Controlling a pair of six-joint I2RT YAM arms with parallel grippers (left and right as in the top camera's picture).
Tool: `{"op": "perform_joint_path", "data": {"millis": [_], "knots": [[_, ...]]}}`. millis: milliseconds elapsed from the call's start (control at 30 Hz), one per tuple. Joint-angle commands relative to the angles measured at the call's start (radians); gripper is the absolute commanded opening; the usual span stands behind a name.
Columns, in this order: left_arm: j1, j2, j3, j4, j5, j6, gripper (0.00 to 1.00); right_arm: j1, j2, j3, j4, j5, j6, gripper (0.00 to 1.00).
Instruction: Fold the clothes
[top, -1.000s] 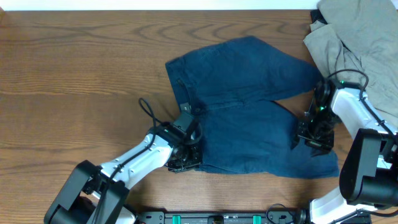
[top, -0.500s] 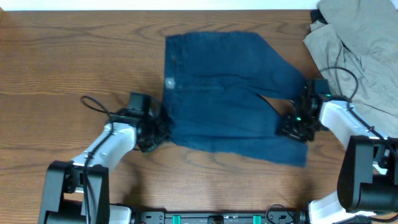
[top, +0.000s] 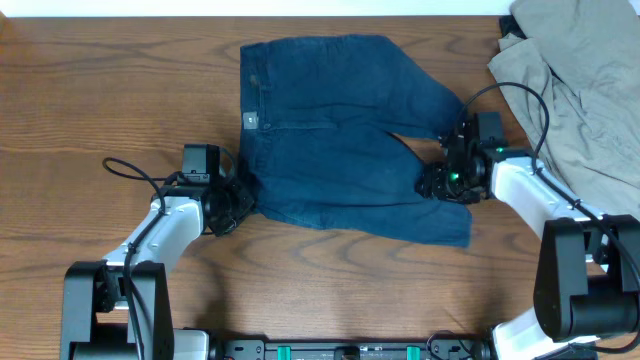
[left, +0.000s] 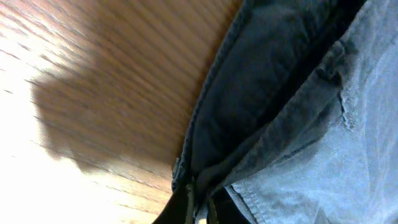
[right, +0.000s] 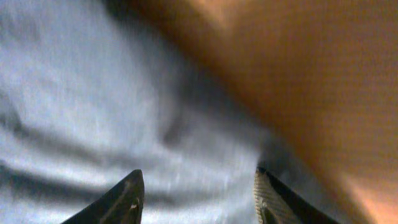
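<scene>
**A:** quick rundown, left to right?

**B:** left gripper (top: 228, 205) is at the lower-left edge of the denim shorts (top: 340, 130), jaws pinched on the hem. The shorts lie mid wooden table (top: 100, 80), waistband on the left. right gripper (top: 441, 186) is at their right side – jaws spread over the cloth. crumpled grey garment (top: 580, 70) in the far right corner

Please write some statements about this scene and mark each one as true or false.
1. The blue shorts lie on the wooden table. True.
2. The left gripper pinches the edge of the shorts. True.
3. The grey garment covers the shorts. False: it lies beside them, at the right edge of the table.
4. The right gripper is shut tight. False: its fingers stand apart over the denim.
</scene>
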Motion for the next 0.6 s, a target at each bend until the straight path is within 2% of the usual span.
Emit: {"op": "perform_joint_path", "data": {"millis": [0,33,233,267,400,467,533,567], "knots": [[0.003,0.009,-0.001,-0.025,0.095,0.017,0.27,-0.019,-0.066,0.078,-0.105,0.005,-0.014,0.58],[0.003,0.009,-0.001,-0.039,0.094,0.017,0.32,-0.024,-0.090,0.086,-0.134,0.010,-0.014,0.59],[0.003,0.009,-0.001,-0.111,0.093,0.016,0.32,-0.002,-0.237,0.085,-0.264,0.023,-0.166,0.61],[0.003,0.009,-0.001,-0.121,0.094,0.016,0.33,0.005,-0.247,0.080,-0.283,0.052,-0.116,0.61],[0.003,0.009,-0.002,-0.146,0.093,0.016,0.32,0.010,-0.249,0.047,-0.377,0.152,0.277,0.62],[0.003,0.009,-0.002,-0.158,0.093,0.016,0.32,0.010,-0.249,0.008,-0.379,0.129,0.417,0.50],[0.003,0.009,-0.002,-0.161,0.093,0.016,0.32,0.010,-0.249,-0.036,-0.373,0.128,0.543,0.42],[0.003,0.009,-0.002,-0.161,0.093,0.016,0.32,0.010,-0.249,-0.061,-0.365,0.133,0.590,0.41]]}}
